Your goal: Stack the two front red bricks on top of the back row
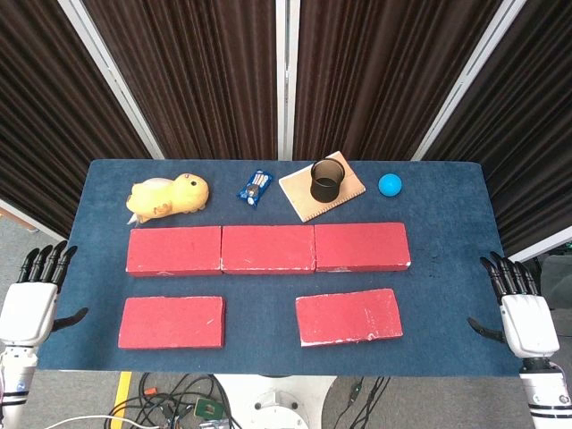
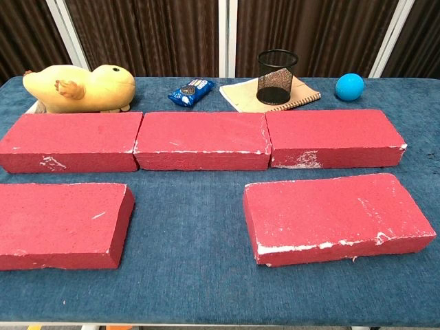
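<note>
We see both robot hands off the tabletop (image 1: 447, 353). The left robot hand (image 1: 34, 299) waits past the left edge and the right robot hand (image 1: 520, 308) past the right edge, fingers spread, holding nothing. Three red bricks (image 1: 268, 248) touch end to end in the back row across the middle. The front left brick (image 1: 172, 322) and the front right brick (image 1: 349, 316) lie flat near the front edge, well apart, with blue cloth showing between them. The bricks look rough and chipped white. By the far edge sit a soft yellow toy (image 1: 168, 197), a mesh cup (image 1: 327, 180) and a round blue ball (image 1: 390, 185).
</note>
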Controlling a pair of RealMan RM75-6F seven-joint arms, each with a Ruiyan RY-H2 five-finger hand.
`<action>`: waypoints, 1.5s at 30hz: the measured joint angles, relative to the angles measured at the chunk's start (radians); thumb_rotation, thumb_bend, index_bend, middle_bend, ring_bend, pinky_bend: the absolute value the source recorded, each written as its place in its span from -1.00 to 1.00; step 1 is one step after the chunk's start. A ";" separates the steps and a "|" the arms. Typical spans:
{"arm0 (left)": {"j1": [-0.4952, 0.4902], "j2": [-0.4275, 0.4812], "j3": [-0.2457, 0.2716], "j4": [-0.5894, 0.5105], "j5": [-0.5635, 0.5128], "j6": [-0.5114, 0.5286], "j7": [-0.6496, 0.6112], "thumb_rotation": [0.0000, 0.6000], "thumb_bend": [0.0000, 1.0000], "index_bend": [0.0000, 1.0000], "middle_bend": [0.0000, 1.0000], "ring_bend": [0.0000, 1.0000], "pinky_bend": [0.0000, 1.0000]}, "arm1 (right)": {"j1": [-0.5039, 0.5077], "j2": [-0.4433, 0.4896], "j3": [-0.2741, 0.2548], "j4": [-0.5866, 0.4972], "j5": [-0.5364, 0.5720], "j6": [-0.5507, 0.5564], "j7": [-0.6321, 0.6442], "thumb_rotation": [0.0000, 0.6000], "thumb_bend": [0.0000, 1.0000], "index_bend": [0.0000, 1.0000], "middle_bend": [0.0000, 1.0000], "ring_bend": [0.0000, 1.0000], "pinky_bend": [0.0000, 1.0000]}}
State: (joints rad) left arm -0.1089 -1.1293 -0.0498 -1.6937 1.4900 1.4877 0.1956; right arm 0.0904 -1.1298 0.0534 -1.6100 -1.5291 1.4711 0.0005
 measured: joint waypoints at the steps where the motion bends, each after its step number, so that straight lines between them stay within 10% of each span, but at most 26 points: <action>1: 0.001 -0.001 0.002 0.000 -0.001 -0.002 0.001 1.00 -0.86 -0.98 -1.00 -1.00 -0.97 | 0.001 0.002 0.001 -0.002 0.001 -0.001 -0.001 1.00 -0.88 -1.00 -1.00 -1.00 -1.00; 22: -0.032 -0.052 0.091 -0.086 0.010 -0.179 -0.029 1.00 -0.94 -0.98 -1.00 -1.00 -0.97 | 0.005 0.017 0.002 0.015 0.009 -0.014 0.004 1.00 -0.88 -1.00 -1.00 -1.00 -1.00; 33: -0.114 -0.161 0.106 -0.146 -0.165 -0.383 0.155 1.00 -0.94 -0.99 -1.00 -1.00 -0.96 | 0.014 0.016 0.005 0.029 0.035 -0.040 -0.005 1.00 -0.88 -1.00 -1.00 -1.00 -1.00; 45: -0.144 -0.268 0.065 -0.122 -0.282 -0.361 0.247 1.00 -0.94 -1.00 -1.00 -1.00 -0.96 | 0.014 0.020 0.000 0.034 0.036 -0.050 0.012 1.00 -0.88 -1.00 -1.00 -1.00 -1.00</action>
State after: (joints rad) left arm -0.2524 -1.3970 0.0154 -1.8157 1.2077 1.1272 0.4429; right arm 0.1044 -1.1097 0.0538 -1.5761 -1.4926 1.4209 0.0127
